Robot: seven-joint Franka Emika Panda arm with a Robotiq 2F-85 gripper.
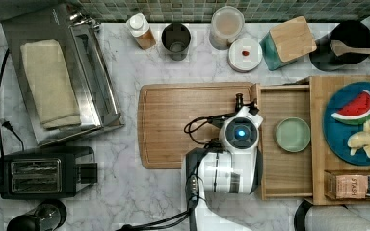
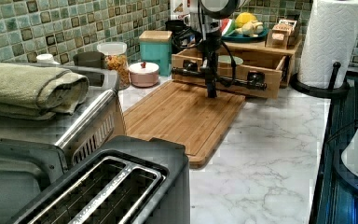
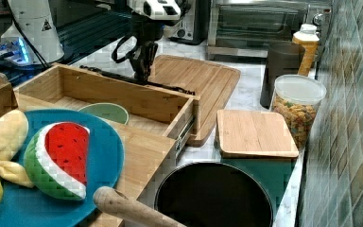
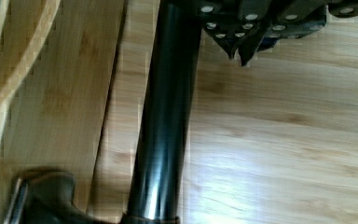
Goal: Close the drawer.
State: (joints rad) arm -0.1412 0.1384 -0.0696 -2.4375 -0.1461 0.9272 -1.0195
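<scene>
One drawer (image 1: 284, 168): pulled out, green bowl (image 1: 293, 134) inside.
Gripper (image 4: 240, 53): fingertips closed together, empty, just beside handle bar (image 4: 163, 121).

Closed jaws beside the drawer's black handle bar (image 4: 165, 116), above cutting board (image 4: 284, 140)

The drawer (image 1: 284, 171) before me stands pulled out of its light-wood unit, a shallow tray with thin rims; a black bar handle (image 2: 223, 81) spans its front (over the cutting board (image 1: 173, 125)).
</scene>
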